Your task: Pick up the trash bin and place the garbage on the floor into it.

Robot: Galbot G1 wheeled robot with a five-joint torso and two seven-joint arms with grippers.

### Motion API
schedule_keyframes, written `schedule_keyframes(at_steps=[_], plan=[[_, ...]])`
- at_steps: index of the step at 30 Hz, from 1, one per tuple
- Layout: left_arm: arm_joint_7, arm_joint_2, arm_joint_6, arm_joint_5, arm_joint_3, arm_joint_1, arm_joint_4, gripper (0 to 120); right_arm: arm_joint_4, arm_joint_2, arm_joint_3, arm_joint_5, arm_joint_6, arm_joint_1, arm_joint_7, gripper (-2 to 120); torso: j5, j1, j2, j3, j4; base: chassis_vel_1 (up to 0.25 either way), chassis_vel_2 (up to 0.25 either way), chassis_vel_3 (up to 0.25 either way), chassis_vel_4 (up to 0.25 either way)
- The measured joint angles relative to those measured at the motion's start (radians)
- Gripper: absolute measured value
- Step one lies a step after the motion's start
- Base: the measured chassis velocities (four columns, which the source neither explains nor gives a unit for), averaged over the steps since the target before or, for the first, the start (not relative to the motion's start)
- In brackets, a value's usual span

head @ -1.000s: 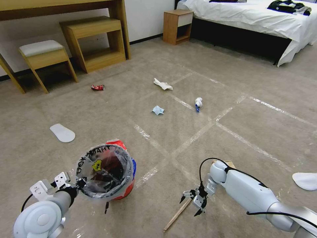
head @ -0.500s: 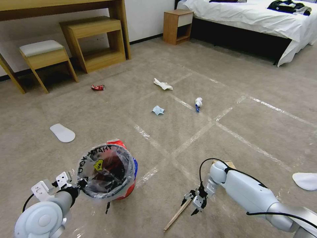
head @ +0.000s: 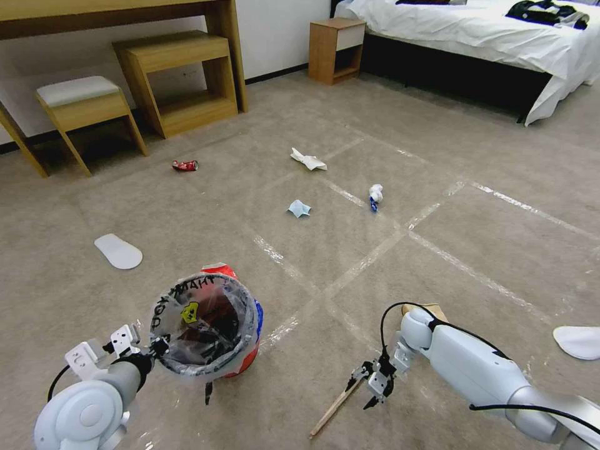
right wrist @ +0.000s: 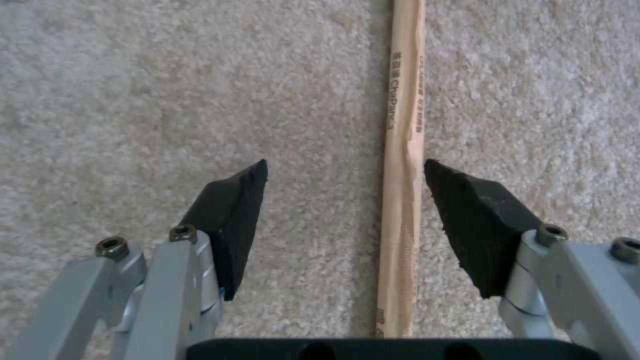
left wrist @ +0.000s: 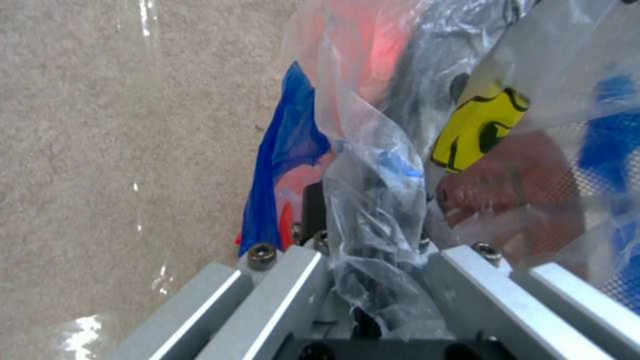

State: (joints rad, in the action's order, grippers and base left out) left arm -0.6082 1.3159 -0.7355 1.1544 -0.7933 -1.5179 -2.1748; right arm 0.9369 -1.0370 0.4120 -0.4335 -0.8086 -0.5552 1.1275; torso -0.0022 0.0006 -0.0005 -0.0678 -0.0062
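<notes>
The trash bin [head: 206, 325] hangs at lower left, your left gripper [left wrist: 373, 235] clamped on its rim and bag; red scraps show through the liner. At lower centre your right gripper [right wrist: 343, 200] straddles the wooden stick [right wrist: 402, 175] on the floor [head: 437, 206], jaws wide. Next, I judge: descend squarely, then close, since the stick lies off-centre near one pad
</notes>
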Motion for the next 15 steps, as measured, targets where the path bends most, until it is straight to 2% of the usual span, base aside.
schedule_keyframes(at_steps=[6, 15], plan=[[0.010, -0.014, 0.000, -0.001, -0.005, 0.001, 0.000, 0, -0.016, -0.020, 0.006, -0.005, 0.000, 0.013, -0.010, 63, 0.0001, 0.000, 0.000, 0.000, 0.0000, 0.000, 0.000, 0.000, 0.000], [0.023, -0.013, 0.000, -0.009, -0.006, 0.001, 0.011, 0, -0.051, -0.075, 0.017, -0.040, 0.000, 0.032, -0.029, 63, -0.0001, 0.000, 0.000, 0.000, 0.0001, 0.000, 0.000, 0.000, 0.000]])
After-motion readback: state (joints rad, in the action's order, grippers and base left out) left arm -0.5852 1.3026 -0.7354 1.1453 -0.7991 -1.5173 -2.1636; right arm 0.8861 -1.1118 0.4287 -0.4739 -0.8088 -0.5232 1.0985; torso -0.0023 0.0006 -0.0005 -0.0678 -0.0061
